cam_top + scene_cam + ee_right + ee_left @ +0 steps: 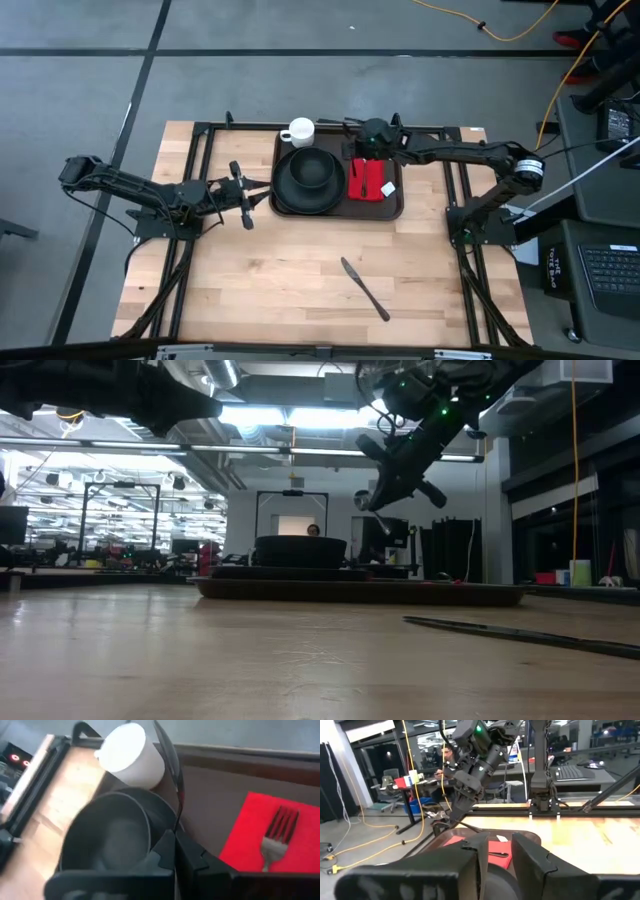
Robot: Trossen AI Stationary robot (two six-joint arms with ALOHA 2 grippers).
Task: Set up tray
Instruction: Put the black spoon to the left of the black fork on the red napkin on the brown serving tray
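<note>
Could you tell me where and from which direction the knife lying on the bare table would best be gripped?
The knife lies flat and diagonal on the wood, well clear of the tray, so coming straight down from above seems best. Grip across the narrow width near the middle, fingers turned square to its long axis; it sits very low, so they must nearly touch the table.

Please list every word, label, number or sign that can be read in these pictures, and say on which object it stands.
No text can be read in any view.
The tray, white cup, red napkin, fork and knife show no print.
A small white tag on the napkin is too small to read.
</note>
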